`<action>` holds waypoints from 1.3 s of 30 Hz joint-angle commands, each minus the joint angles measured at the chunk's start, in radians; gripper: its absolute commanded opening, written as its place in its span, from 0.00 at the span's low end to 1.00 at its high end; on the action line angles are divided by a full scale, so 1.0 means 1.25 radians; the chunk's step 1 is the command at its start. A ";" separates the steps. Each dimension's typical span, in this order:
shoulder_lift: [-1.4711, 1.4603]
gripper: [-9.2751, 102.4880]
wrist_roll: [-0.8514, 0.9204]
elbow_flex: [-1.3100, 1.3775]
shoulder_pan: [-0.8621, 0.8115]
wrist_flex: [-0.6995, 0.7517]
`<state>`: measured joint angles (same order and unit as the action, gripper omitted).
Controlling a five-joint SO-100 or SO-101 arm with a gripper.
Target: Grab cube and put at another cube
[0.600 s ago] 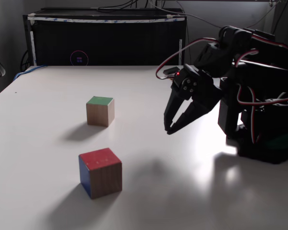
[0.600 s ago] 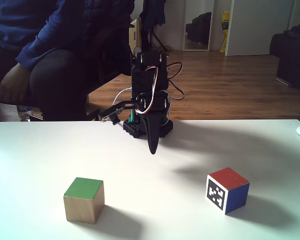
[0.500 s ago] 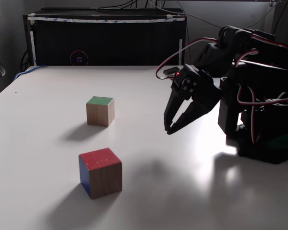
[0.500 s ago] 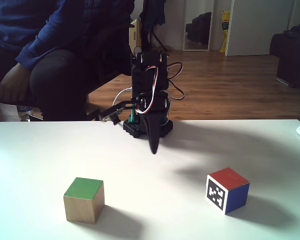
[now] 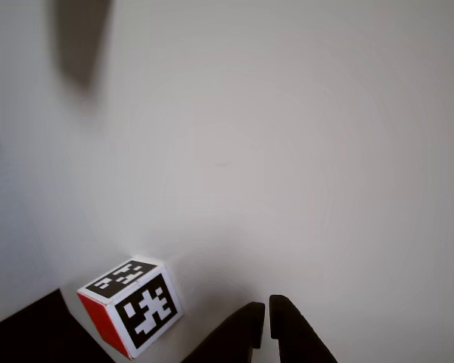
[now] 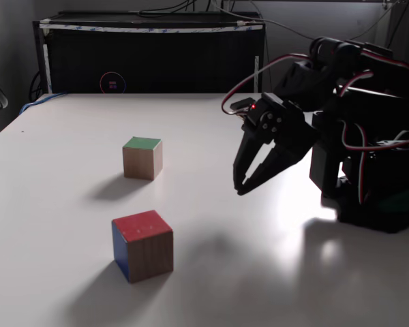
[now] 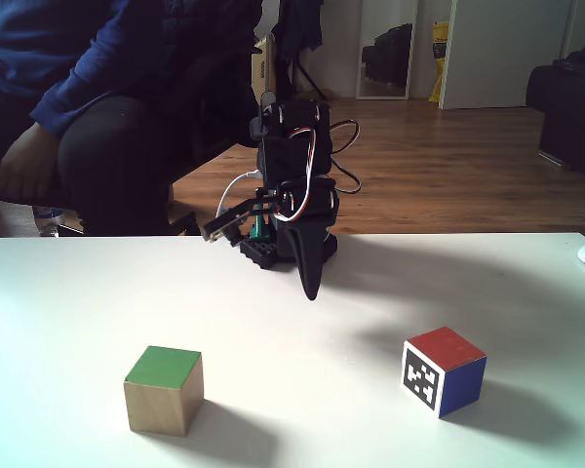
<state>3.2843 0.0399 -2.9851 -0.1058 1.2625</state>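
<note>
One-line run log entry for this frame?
phase: approach | end effector: shut, empty, above table | green-faced wooden cube: untouched | marker cube: apart

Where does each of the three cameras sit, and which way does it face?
Other view: near the gripper, looking down at the table and marker cube; fingertips show.
A fixed view: beside the table, side-on to the arm, green-faced cube behind.
A fixed view: table edge opposite the arm, facing it.
All share the marker cube.
</note>
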 commanded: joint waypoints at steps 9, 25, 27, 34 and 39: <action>-0.142 0.16 0.072 0.189 -0.112 -0.114; -0.742 0.35 0.130 0.712 -0.250 -0.052; -0.767 0.35 0.135 0.725 -0.258 -0.048; -1.058 0.37 0.113 0.950 -0.308 0.025; -1.254 0.37 0.094 1.120 -0.335 0.064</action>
<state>1.8055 0.1657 -1.7119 -0.5139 1.3223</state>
